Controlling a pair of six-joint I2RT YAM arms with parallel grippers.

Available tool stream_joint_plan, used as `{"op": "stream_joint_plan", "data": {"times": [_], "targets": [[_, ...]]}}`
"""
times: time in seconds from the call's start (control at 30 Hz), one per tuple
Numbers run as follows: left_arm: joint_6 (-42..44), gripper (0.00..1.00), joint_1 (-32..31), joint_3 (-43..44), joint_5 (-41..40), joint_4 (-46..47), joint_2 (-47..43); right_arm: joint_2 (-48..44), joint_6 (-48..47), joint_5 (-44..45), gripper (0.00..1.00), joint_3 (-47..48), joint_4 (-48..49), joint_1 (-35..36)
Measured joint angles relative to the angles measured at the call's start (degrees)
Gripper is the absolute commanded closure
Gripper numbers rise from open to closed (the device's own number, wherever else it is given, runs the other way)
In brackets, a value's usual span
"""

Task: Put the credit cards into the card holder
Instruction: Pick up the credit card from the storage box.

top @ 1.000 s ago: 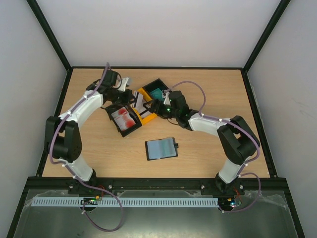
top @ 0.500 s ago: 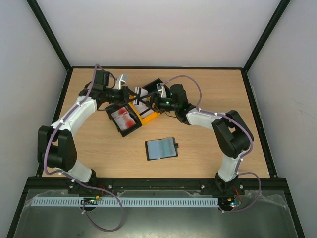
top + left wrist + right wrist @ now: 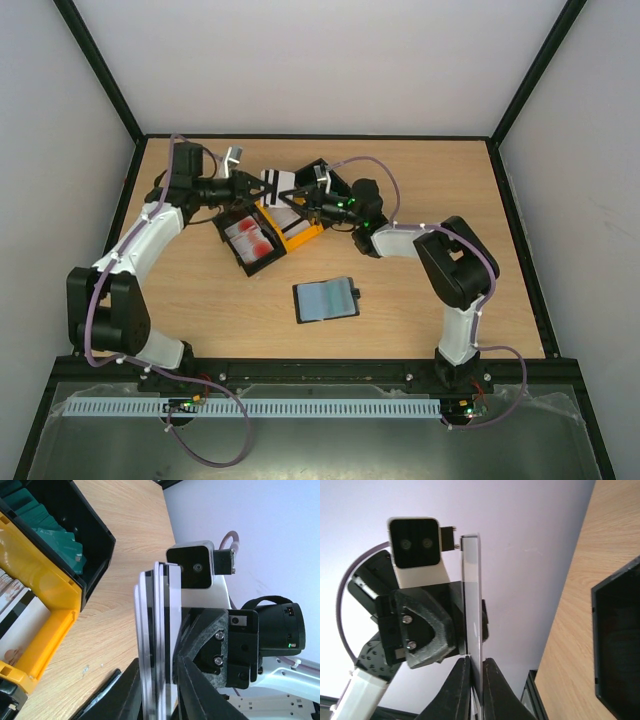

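Right gripper clenched on the credit cards, edge-on in its pinch; left gripper opposite flanks the same cards, hold I cannot tell; card holder well in front of both; risk: loose cards slip if either releases.

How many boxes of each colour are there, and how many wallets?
Black boxes: 2
Yellow box: 1
Wallet: 1
Total: 4
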Motion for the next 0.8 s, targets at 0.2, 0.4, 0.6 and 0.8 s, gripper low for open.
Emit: {"op": "stream_joint_plan", "data": {"times": [0.2,0.4,0.6,0.8], "targets": [[-0.4,0.83,0.8,-0.5,1.4,0.5,-0.5,0.1,3.0,-0.1,0.96,-0.2,3.1,-0.1],[-0.4,0.89,1.9,-1.3,1.9,0.7,-0.7,0.1,3.8,0.3,0.97,-1.0,3.8,-0.2],[-1.0,0.98,2.3,-1.8,2.5,1.9,-1.1,0.2,4.0,0.6,0.96,-1.1,4.1,-0.3],[-1.3,0.97,2.3,-1.8,3.2,2.7,-1.1,0.3,4.2,0.6,0.93,-1.1,4.2,-0.3]]}}
